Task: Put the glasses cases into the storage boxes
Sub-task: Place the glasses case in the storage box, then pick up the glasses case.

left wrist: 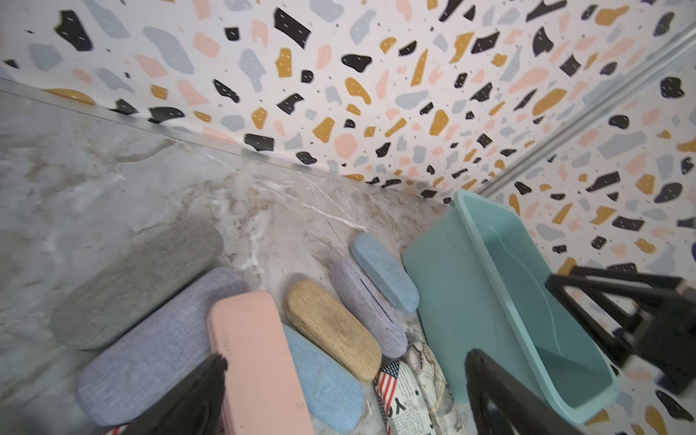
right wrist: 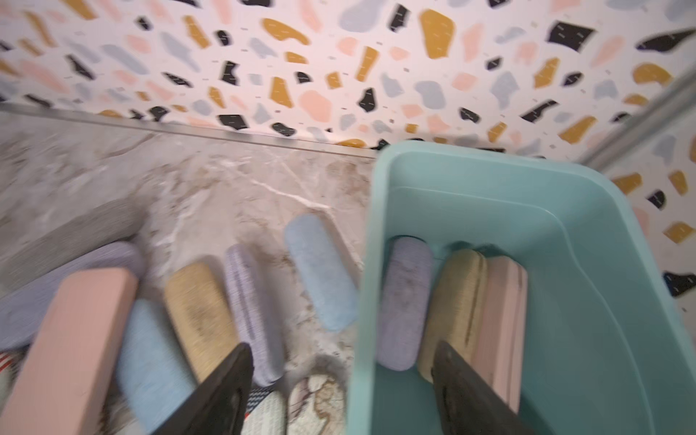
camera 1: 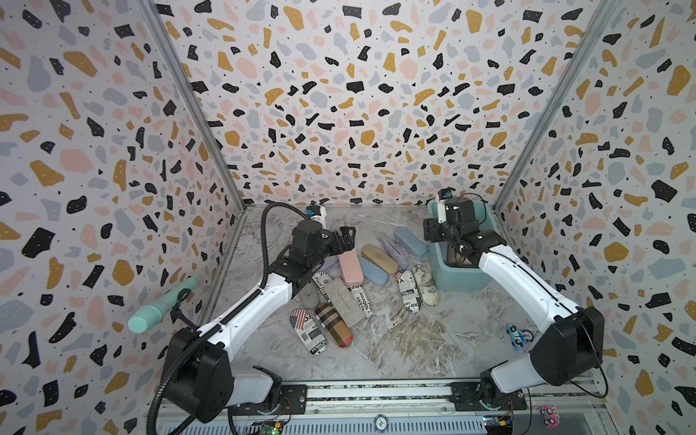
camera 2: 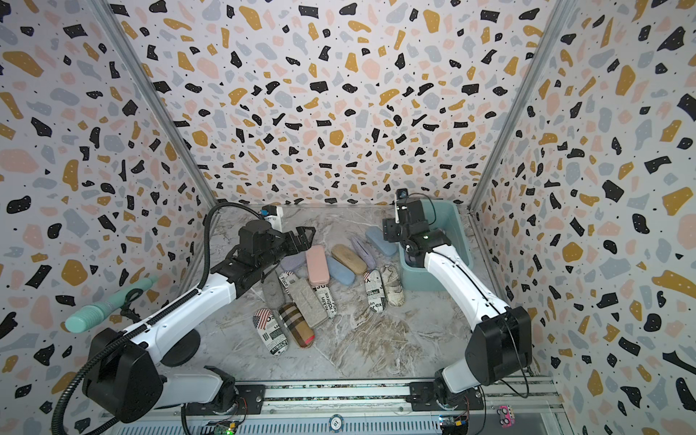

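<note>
3 terrazzo-print walls, marble-look tabletop, alu corner strips.

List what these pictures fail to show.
- Storage box interior: the right arm covers it in both top views; only the right wrist view shows cases inside.
- Right gripper: partly hidden behind its own wrist in both top views.
- Lilac case: mostly under the left arm in both top views.
- Map-print case: blurred and cut off by the right wrist view's edge.

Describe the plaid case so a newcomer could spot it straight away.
Find the teal tub in the far right corner; the cases lie left of it. At their near edge lies the plaid case, beside a flag-print case. It alone is brown-checked with a red end.
</note>
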Tool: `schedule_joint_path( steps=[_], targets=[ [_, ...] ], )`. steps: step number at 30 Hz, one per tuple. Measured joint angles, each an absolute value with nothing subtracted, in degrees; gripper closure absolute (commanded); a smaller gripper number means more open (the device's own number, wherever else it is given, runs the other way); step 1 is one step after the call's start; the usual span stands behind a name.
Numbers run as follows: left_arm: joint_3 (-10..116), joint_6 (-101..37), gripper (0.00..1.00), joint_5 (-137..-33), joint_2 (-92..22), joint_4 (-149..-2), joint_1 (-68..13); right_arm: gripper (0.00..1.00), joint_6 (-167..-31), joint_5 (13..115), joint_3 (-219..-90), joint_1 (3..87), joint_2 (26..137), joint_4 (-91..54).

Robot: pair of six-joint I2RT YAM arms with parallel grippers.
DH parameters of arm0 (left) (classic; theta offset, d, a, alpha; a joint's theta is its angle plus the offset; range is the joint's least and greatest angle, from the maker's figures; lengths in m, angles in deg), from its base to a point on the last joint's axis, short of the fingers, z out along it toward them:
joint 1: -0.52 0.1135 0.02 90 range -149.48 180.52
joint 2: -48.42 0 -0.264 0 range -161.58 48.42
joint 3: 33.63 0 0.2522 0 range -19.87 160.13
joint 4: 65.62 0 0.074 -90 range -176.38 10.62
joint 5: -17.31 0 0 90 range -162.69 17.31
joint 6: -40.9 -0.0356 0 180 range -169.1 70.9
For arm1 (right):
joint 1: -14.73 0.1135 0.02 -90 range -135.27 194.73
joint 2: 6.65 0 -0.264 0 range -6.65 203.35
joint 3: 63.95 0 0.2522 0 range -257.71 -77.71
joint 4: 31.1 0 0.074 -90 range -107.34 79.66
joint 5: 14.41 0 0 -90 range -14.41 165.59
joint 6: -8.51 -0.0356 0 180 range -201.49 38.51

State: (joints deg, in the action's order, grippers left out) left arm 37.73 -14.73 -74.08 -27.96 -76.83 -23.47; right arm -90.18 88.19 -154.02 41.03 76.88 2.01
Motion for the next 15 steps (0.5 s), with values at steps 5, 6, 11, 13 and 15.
schedule_joint_path(
  steps=[5, 6, 11, 13, 15],
  targets=[
    [37.1, -11.0, 0.01, -69.6, -27.9, -78.3, -18.5, 0.27, -90.5, 90.0, -152.3, 54.1, 73.4, 2.2],
    [36.9, -10.4, 0.01, -69.3, -27.9, -78.5, -17.4, 0.27, -90.7, 90.1, -152.3, 56.2, 73.4, 2.3],
    [36.8, -8.7, 0.00, -69.0, -28.1, -79.8, -11.6, 0.24, -92.0, 90.6, -152.3, 65.2, 77.0, 4.0],
    [36.8, -8.4, 0.01, -69.8, -28.4, -79.8, -10.7, 0.22, -92.8, 90.8, -152.3, 67.8, 79.6, 4.6],
    [36.8, -7.8, 0.00, -71.1, -28.5, -79.8, -10.3, 0.20, -94.0, 90.5, -152.3, 70.1, 82.3, 5.0]
  ],
)
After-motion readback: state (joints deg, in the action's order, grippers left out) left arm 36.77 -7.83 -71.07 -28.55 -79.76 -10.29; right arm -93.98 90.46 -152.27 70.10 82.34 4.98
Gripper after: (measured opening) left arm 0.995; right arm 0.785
